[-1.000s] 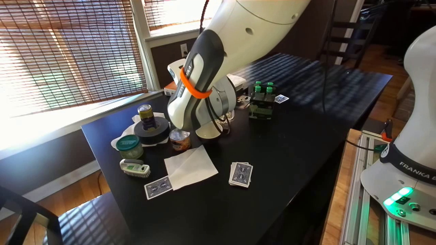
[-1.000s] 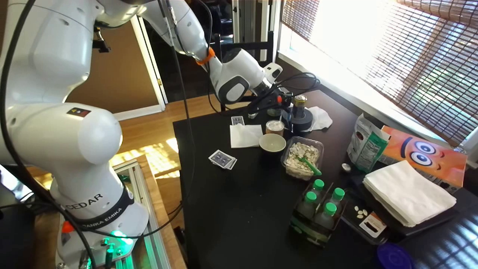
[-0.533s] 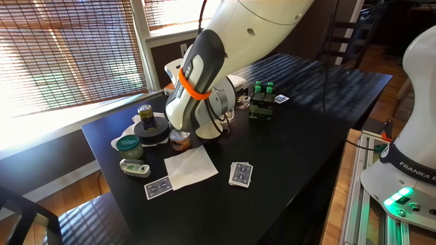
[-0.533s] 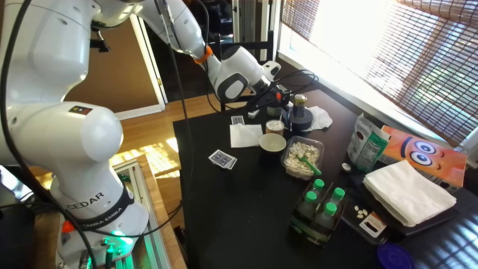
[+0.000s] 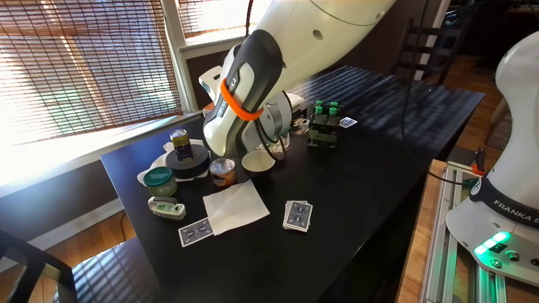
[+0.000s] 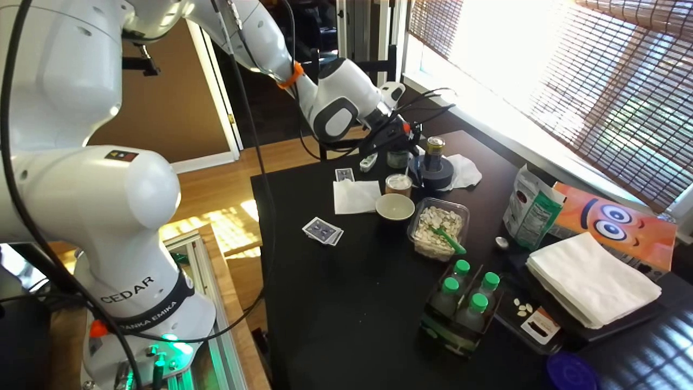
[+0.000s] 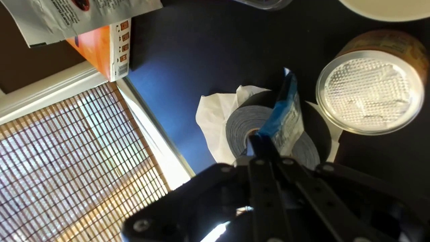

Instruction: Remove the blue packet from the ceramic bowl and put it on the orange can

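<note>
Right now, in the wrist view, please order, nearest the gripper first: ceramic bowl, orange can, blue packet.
1. Blue packet, held in the gripper.
2. Orange can, on this view's right.
3. Ceramic bowl, top right, partly cut off.

Pincer (image 7: 267, 147): black. Packet (image 7: 283, 113), in its grip: bright blue, one face pale silver. Wrist view, just beyond the pincer: tape roll (image 7: 242, 121), grey with faint concentric rings; paper (image 7: 214, 119) under it, off-white. Right of the pincer: orange can (image 7: 369, 91), lid silver with a dimpled pattern, side dull orange; ceramic bowl (image 7: 391, 8), past the can, cream-white. Left of it: blind (image 7: 80, 164), brown grid; box (image 7: 107, 50), orange, its white side printed with small orange-brown squares; table (image 7: 198, 50) between, black shading to blue toward the blind. In an exterior view, well apart from the pincer: bottle caps (image 6: 479, 302), green; card deck (image 6: 321, 230), blue-grey patterned back, white borders.
</note>
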`<state>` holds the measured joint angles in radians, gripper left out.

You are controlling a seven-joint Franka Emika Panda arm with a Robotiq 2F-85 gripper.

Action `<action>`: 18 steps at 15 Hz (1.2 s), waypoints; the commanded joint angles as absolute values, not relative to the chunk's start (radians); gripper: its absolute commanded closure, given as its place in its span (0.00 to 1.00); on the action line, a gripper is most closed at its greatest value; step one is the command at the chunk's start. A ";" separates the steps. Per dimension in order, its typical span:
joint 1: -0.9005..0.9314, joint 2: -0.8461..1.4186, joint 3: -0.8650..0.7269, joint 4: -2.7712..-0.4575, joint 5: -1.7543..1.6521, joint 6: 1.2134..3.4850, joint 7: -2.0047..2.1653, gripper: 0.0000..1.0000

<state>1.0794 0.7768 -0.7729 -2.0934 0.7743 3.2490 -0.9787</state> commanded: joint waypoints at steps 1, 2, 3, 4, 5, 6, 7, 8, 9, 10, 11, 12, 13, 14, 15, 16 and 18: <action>1.111 0.735 -0.784 -2.136 0.741 3.227 -1.038 1.00; 1.116 0.730 -0.781 -2.142 0.739 3.222 -1.054 1.00; 1.122 0.729 -0.780 -2.147 0.739 3.217 -1.067 1.00; 1.131 0.737 -0.783 -2.149 0.742 3.212 -1.075 1.00; 1.136 0.747 -0.782 -2.150 0.747 3.208 -1.077 1.00; 1.146 0.755 -0.790 -2.153 0.747 3.192 -1.083 1.00; 1.154 0.753 -0.794 -2.159 0.746 3.178 -1.092 1.00; 1.156 0.744 -0.792 -2.165 0.742 3.164 -1.105 1.00; 1.156 0.732 -0.788 -2.171 0.737 3.144 -1.121 1.00; 1.152 0.719 -0.782 -2.175 0.730 3.108 -1.141 1.00; 1.149 0.711 -0.777 -2.176 0.727 3.075 -1.157 1.00; 1.094 0.661 -0.733 -2.195 0.564 3.062 -1.051 1.00; 1.068 0.640 -0.709 -2.191 0.515 3.034 -1.040 1.00; 1.029 0.614 -0.674 -2.189 0.435 3.008 -0.991 1.00; 0.988 0.590 -0.636 -2.188 0.358 2.980 -0.942 1.00; 0.945 0.570 -0.598 -2.185 0.282 2.955 -0.890 1.00; 0.844 0.542 -0.509 -2.173 0.130 2.914 -0.775 1.00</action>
